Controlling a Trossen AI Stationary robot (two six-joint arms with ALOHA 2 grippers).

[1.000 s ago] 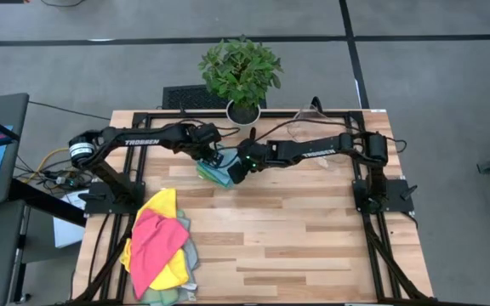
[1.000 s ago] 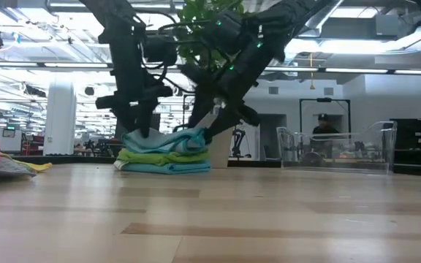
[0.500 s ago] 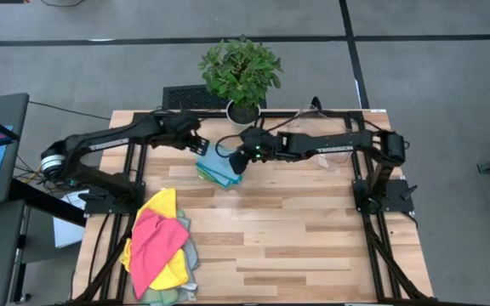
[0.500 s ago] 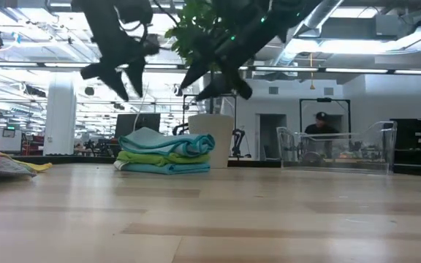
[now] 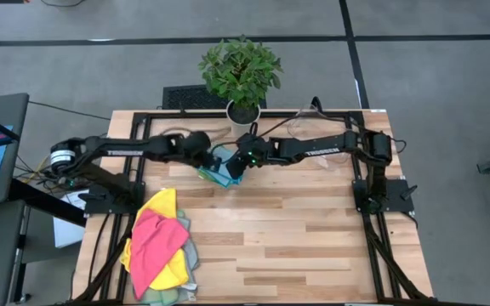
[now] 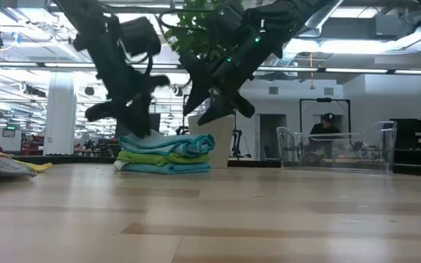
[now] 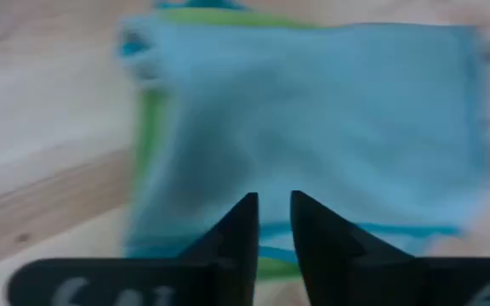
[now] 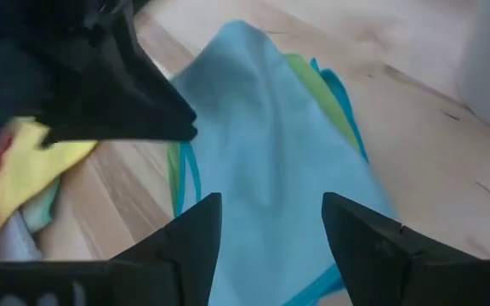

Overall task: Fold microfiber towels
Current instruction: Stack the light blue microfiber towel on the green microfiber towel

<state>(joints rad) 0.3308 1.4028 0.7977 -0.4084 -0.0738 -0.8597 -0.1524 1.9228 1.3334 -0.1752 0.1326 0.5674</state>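
Note:
Three folded microfiber towels lie stacked [image 5: 218, 176] [image 6: 168, 155] at the table's far middle: pale teal on top [image 7: 330, 110] [image 8: 270, 127], bright green under it, blue at the bottom. My left gripper [image 5: 209, 160] [image 6: 139, 128] [image 7: 270, 217] points down over the stack's left end, with only a thin gap between its fingers. My right gripper [image 5: 235, 170] [image 6: 218, 109] [image 8: 270, 221] hangs open above the stack's right end, clear of it. A heap of unfolded towels [image 5: 160, 242], pink and yellow uppermost, lies at the near left. My left gripper comes at the top teal towel from above, slanting down, at its left end [image 6: 134, 136]. Teal cloth shows between its fingers. I cannot tell whether the fingertips touch the towel.
A potted plant stands in a white pot [image 5: 243, 110] [image 6: 214, 142] just behind the stack. A clear plastic bin [image 6: 338, 150] stands at the far right. Bare wood [image 5: 313, 238] stretches across the table's near and right parts.
Both grippers left the stack and rose. My left gripper swung up and toward the table's left, then came back down over the stack's left end. My right gripper stays raised above the right end. The top teal towel now lies free on the stack.

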